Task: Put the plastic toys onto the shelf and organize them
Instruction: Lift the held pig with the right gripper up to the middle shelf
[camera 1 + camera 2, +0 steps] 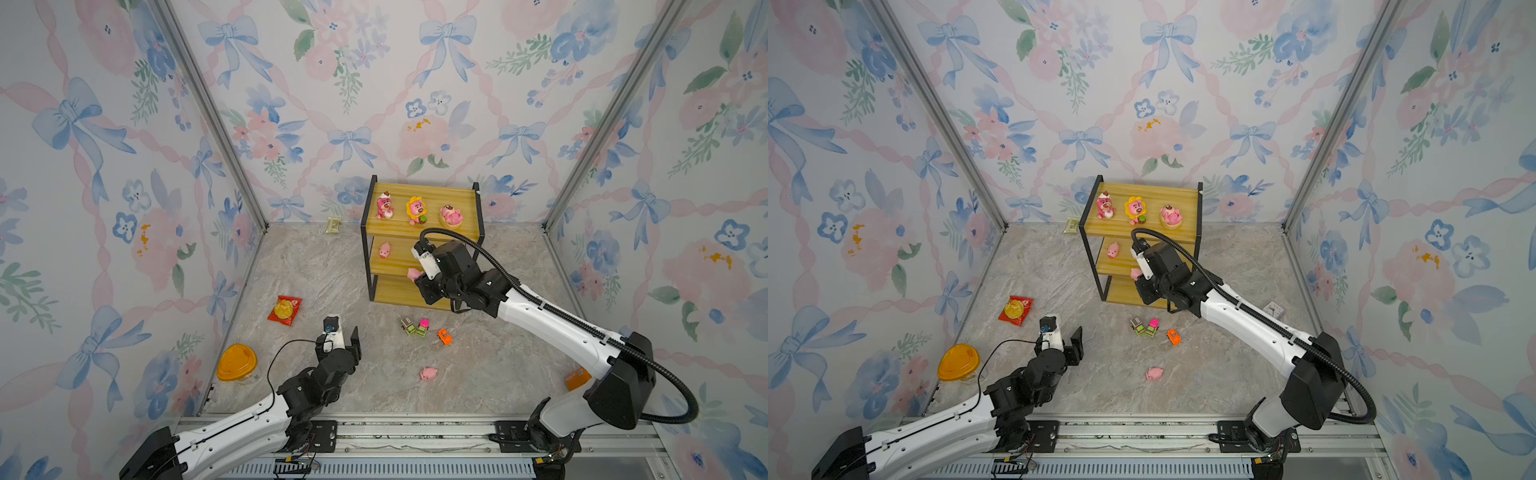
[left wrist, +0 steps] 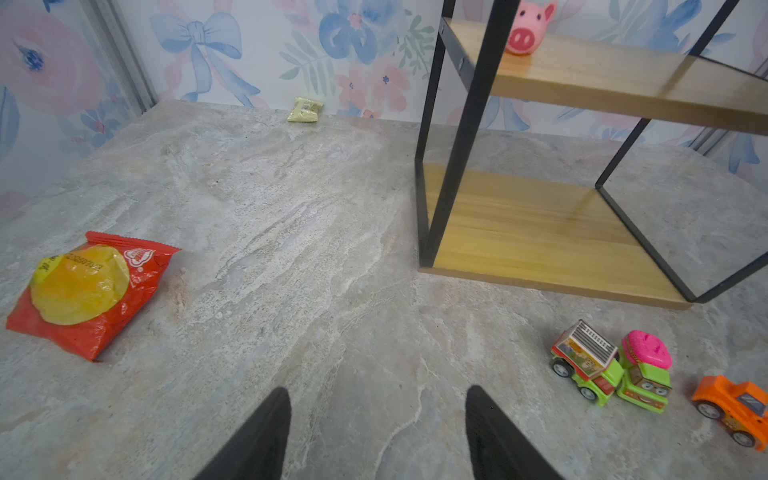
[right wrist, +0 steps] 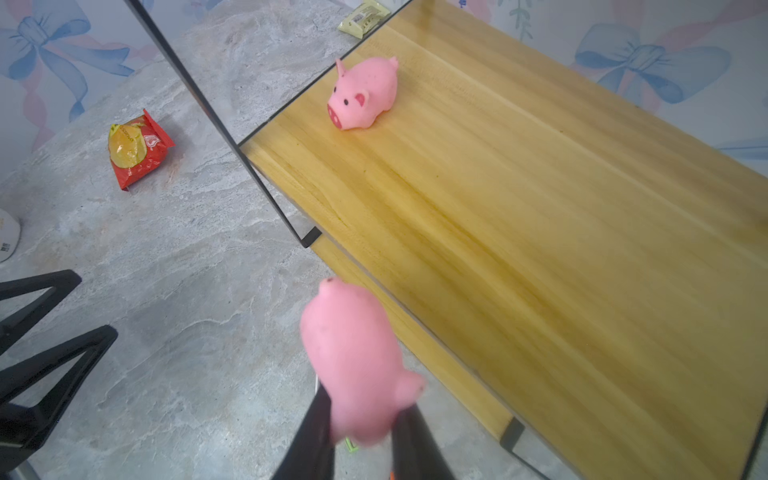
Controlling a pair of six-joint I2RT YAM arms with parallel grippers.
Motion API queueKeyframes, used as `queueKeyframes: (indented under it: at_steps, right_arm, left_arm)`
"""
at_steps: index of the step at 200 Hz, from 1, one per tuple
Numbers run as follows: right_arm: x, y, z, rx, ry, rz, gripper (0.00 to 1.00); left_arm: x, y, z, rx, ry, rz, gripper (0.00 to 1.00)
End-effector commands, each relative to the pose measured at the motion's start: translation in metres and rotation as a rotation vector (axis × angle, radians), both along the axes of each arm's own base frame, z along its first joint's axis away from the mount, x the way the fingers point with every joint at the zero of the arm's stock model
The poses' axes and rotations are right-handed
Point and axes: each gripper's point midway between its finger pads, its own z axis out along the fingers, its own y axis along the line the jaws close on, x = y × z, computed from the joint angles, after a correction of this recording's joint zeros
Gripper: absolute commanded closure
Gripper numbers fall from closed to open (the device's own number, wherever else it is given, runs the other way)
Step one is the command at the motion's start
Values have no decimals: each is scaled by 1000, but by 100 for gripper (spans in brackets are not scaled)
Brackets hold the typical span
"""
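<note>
The shelf [image 1: 419, 189] stands at the back with three pink bear figurines [image 1: 416, 210] on its top board. One pink pig [image 3: 363, 93] rests on the middle board. My right gripper [image 3: 361, 411] is shut on a second pink pig [image 1: 413, 274], held just off the middle board's front edge. A third pig [image 1: 428, 373] lies on the floor. In front of the shelf sit the grey-green car [image 2: 584, 357], pink-green car [image 2: 646, 374] and orange car [image 2: 733, 409]. My left gripper [image 2: 376, 395] hovers open and empty over bare floor, left of the cars.
A red snack packet [image 1: 284, 309] lies left of the shelf and an orange-lidded jar [image 1: 236, 363] stands at the front left. A pale green sachet [image 1: 333, 225] lies by the back wall. An orange box [image 1: 577, 378] sits behind my right arm.
</note>
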Motion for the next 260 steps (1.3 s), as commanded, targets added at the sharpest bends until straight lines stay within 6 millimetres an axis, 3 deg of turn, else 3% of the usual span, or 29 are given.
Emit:
queueKeyframes:
  at_steps: [1,47,116,194,260]
  right_arm:
    - [19,-3,17,39,-63,-94,76]
    - [30,-3,13,63,-102,-160,76]
    - [23,7,-2,50,-139,-158,76]
    - [27,0,-16,111,-192,-222,76]
    - [32,2,-17,146,-204,-247,77]
  left_arm:
    - [2,-2,6,2,-13,-17,32]
    - [4,-1,6,7,-10,-25,32]
    - [3,1,5,13,-5,-29,32]
    - [3,0,3,10,1,-31,32]
    - [3,0,3,13,3,-31,32]
